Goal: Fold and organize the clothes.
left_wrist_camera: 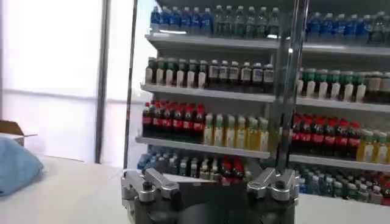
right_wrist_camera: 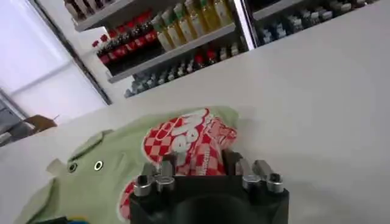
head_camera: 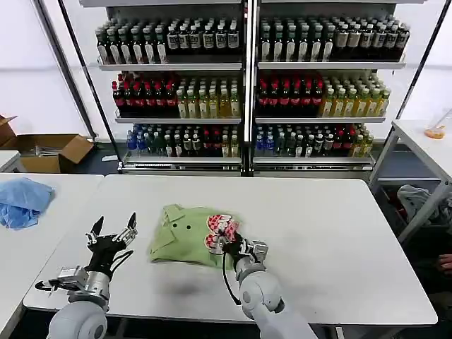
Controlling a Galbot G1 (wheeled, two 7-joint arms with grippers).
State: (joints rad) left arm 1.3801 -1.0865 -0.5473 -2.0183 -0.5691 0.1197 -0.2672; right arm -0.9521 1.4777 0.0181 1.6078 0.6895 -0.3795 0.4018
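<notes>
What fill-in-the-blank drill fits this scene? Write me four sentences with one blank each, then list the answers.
1. The right gripper is at the polo shirt's red-and-white ____.
2. The left gripper hovers with its fingers ____, beside the shirt and not touching it.
3. The light blue cloth lies on the table to the robot's ____.
4. Behind the white table stand shelves full of ____.

Answers: graphic; open; left; bottles

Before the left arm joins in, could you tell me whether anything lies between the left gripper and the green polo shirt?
Nothing visible does. The left gripper hovers open beside the polo shirt, with bare table between them. The right gripper is already at the shirt's printed side.
</notes>
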